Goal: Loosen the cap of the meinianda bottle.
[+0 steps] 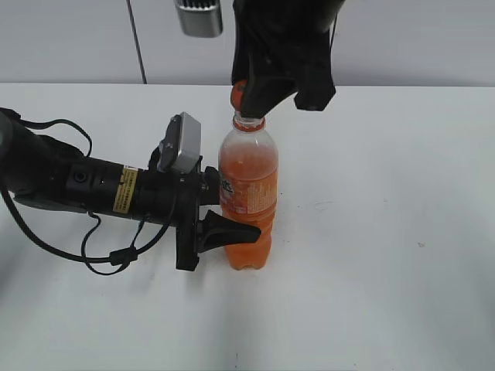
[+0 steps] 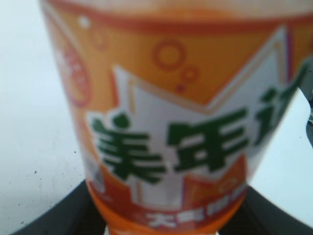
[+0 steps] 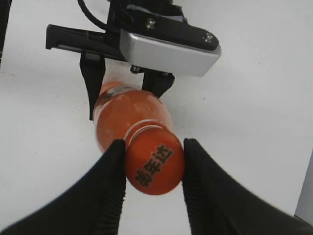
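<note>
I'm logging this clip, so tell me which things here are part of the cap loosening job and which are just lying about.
Part of the job:
- cap, between the right pincer fingers
- meinianda bottle, held at its waist by the left pincer

Just there:
- white table

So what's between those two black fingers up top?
The orange cap of the bottle. In the right wrist view, the right gripper has a finger pressed on each side of it.

Bright even light, soft shadows, blurred close-up label [image 2: 186, 142]
</note>
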